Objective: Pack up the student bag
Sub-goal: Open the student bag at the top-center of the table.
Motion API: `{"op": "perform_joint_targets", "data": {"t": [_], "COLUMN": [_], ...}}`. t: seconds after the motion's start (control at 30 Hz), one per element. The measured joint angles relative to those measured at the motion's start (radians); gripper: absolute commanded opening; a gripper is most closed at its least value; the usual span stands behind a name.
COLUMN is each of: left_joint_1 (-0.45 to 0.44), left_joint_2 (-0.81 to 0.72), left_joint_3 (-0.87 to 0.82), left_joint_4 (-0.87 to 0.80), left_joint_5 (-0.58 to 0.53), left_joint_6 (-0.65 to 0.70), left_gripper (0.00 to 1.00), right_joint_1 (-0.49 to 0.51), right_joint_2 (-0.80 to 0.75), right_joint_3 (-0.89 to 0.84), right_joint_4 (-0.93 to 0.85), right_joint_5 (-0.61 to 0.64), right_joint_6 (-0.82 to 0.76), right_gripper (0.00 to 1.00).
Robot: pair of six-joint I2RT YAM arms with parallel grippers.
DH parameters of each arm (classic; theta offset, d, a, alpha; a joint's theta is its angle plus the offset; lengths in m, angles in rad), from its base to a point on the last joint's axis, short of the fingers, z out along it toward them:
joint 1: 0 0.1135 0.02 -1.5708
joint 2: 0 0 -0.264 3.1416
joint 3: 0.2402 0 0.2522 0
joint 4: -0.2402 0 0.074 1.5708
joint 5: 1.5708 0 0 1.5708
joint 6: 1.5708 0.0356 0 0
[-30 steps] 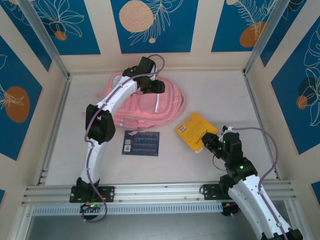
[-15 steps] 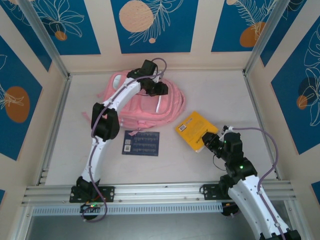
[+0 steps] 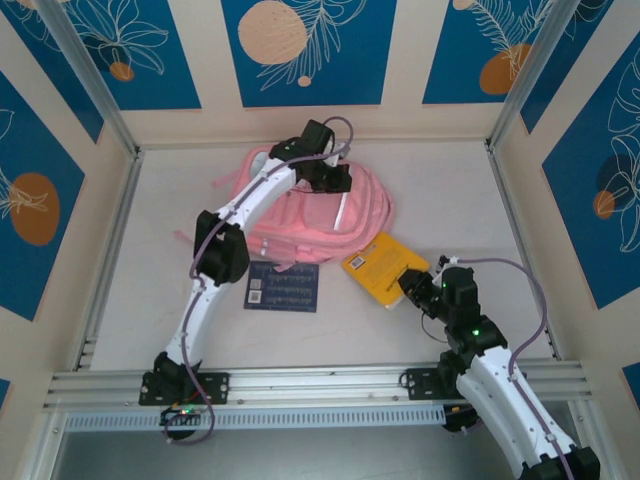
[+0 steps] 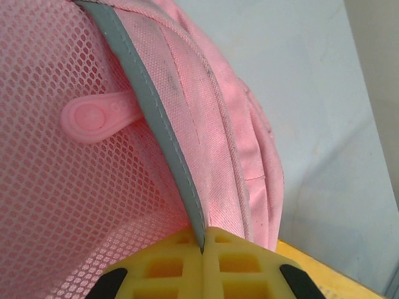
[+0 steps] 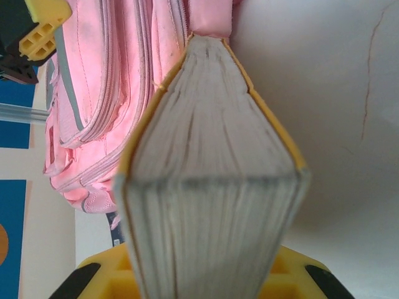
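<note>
Under the left hand [image 3: 340,183], the student bag [image 3: 320,228] is partly hidden.

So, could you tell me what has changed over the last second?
The left gripper closed on the grey strip of the student bag and dragged the bag to the right, toward the yellow book. The right gripper, shut on the book, eased it slightly left toward the bag. The dark blue card stayed put.
</note>
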Motion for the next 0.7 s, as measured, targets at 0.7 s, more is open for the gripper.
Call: {"op": "perform_joint_targets", "data": {"t": [0.7], "left_joint_1": [-0.01], "left_joint_2": [-0.294], "left_joint_3": [0.004], "left_joint_4": [-0.174], "left_joint_5": [-0.096], "left_joint_6": [0.14], "left_gripper": [0.0], "right_joint_1": [0.117], "right_joint_2": [-0.197], "right_joint_3": [0.116], "right_joint_4": [-0.233], "right_joint_5": [0.06], "right_joint_6": [-0.138], "right_gripper": [0.0]}}
